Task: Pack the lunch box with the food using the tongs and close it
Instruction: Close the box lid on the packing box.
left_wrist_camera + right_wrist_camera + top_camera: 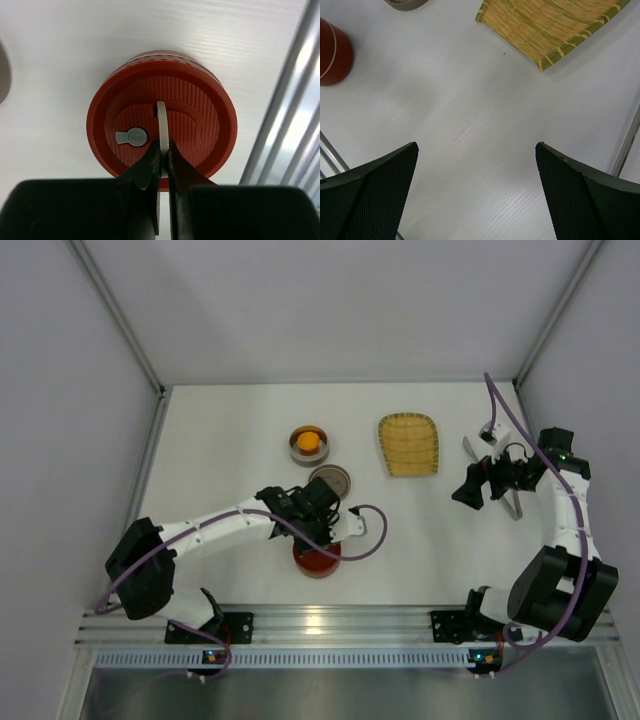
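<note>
- Left gripper (164, 150) pinches the red lid (205, 125) by its thin pale handle (161, 117); the lid looks light and stiff.
- Right gripper (476, 150) stands wide and empty; tray (545, 25) at 1 o'clock.

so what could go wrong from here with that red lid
The left fingers pinch only the thin grey handle on the red lid, so it might slip out or the lid might tilt. The grey lid lies right beside that arm and could get knocked.

Robot lab cell: plain grey enclosure walls (330, 300), white table (230, 440), aluminium mounting rail (330, 625).
</note>
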Motion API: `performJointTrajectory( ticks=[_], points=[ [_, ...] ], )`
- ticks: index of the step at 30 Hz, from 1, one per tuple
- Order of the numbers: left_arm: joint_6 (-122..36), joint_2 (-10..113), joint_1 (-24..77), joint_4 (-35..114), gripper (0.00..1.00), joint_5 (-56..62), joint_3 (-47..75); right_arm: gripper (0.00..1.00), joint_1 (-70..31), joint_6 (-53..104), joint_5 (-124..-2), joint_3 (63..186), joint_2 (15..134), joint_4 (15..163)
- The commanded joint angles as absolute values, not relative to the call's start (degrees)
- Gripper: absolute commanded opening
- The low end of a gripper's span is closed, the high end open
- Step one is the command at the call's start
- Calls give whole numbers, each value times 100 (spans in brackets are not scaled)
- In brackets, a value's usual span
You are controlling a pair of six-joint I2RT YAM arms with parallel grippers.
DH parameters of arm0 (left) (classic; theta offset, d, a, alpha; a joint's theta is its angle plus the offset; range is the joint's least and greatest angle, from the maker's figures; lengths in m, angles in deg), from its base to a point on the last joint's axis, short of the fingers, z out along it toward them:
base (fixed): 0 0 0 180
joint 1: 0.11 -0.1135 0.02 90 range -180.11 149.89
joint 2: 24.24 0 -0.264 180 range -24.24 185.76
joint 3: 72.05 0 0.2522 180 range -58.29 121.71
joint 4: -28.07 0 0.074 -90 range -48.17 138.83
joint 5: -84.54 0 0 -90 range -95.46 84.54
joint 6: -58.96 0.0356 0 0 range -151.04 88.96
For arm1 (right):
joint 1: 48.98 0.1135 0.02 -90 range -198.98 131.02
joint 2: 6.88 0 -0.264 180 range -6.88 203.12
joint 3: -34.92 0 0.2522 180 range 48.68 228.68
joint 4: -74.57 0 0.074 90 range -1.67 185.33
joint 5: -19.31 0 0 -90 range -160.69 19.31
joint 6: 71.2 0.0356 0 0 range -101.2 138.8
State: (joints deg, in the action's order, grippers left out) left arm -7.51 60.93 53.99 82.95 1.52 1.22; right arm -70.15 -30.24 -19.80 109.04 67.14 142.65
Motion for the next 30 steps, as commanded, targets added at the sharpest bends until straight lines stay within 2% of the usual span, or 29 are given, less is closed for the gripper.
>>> performJointTrajectory(
  ticks=[1, 6, 13, 24, 27, 30],
  points=[
    [829, 6014, 5403, 9182, 0, 1809, -195, 99, -7122, -3244, -1629, 11117, 6747, 14458],
    [2105, 6233, 5367, 10086, 0, 1836, -239, 99, -7122, -3235, -1532, 11188, 6791, 14493],
    [3670, 5883, 5341, 10186, 0, 1134, -827, 99, -7122, -3384, -1559, 11249, 6783, 14677],
    [4208, 5934, 5025, 11054, 0, 1035, -451, 99, -7122, -3411, -1444, 11276, 6827, 14730],
    [4261, 6066, 5025, 11397, 7, 1202, -160, 99, -7122, -3429, -1462, 11276, 6800, 14757],
    [4287, 6040, 5025, 11521, 25, 1290, 42, 99, -7122, -3437, -1462, 11293, 6800, 14783]
  ],
)
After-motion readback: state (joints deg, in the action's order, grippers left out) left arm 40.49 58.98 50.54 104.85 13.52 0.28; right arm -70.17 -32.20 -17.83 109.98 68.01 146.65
